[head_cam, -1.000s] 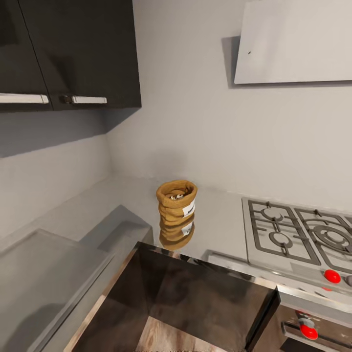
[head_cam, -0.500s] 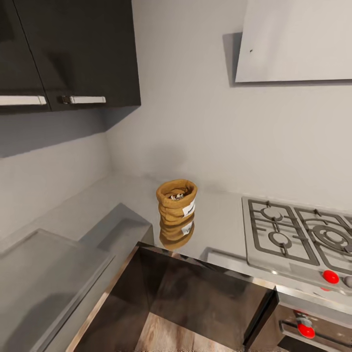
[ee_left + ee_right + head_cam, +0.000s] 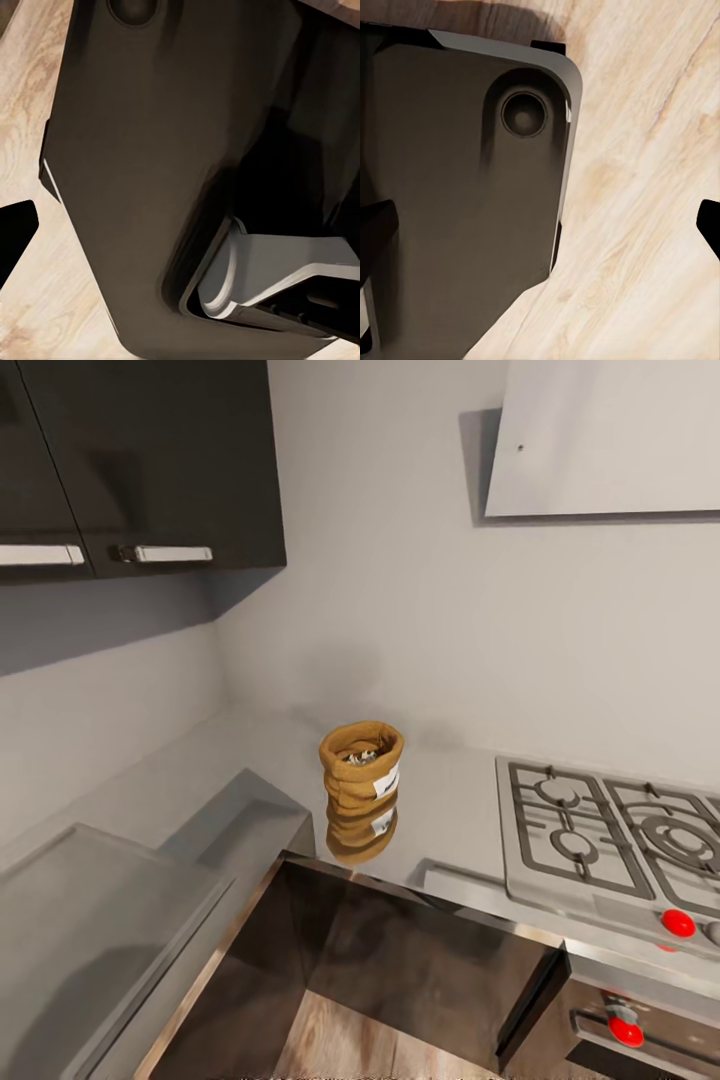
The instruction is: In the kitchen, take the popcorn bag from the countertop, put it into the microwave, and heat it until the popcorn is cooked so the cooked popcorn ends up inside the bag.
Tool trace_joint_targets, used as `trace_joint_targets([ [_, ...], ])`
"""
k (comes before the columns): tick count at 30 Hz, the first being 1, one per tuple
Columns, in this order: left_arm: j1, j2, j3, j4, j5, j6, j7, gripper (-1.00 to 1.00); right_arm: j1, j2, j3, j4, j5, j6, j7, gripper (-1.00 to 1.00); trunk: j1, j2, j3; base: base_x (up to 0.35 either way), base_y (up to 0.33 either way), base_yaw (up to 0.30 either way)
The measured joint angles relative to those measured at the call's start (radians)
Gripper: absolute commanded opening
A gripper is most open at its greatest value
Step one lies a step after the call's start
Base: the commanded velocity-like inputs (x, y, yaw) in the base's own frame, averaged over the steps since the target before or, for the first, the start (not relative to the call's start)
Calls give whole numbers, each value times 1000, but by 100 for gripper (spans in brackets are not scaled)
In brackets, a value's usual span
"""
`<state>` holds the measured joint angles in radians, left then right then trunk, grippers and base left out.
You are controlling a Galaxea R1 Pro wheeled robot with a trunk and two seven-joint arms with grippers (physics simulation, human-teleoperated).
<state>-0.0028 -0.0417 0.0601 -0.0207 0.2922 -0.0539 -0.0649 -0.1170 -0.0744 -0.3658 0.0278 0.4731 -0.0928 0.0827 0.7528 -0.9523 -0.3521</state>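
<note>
Sacking, tan-brown and wrinkled, makes up the small popcorn bag [image 3: 362,772] that stands upright on the glossy grey steel-look countertop [image 3: 455,815], near the inner corner where two pale grey walls meet; its rolled rim is open at the top, a heap of tiny whitish-grey popcorn [image 3: 361,758] shows inside, a white label sits on its side, and its reflection lies in the shiny slab below it. To the right of the bag, apart from it, a grey gas hob [image 3: 605,848] with dark-lined grates is set into the same surface, and round red knobs [image 3: 679,923] line the front of the steel oven beneath. A flat pale grey extractor hood [image 3: 605,438] hangs on the wall above the hob, and dark glossy wall cabinets [image 3: 140,465] with white bar handles hang at the upper left. In front of the counter, dark glossy cabinet fronts drop to a strip of light wooden floor [image 3: 335,1050]. The left wrist view looks down on the robot's dark base [image 3: 157,172] over that wooden floor, with one black fingertip [image 3: 13,229] at the edge; the right wrist view shows the same dark base and floor, with black fingertips [image 3: 376,232] far apart at opposite edges, so the right claw is spread with nothing between. Whether the left claw is spread or pressed together I cannot tell.
</note>
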Motion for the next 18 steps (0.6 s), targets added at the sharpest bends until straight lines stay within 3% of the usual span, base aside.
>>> trace_joint_targets([
  [18,0,-1,0,-1,-1,-1,0,100,0,0,0,0,0,0,0,100,0,0,-29,0,0,0],
])
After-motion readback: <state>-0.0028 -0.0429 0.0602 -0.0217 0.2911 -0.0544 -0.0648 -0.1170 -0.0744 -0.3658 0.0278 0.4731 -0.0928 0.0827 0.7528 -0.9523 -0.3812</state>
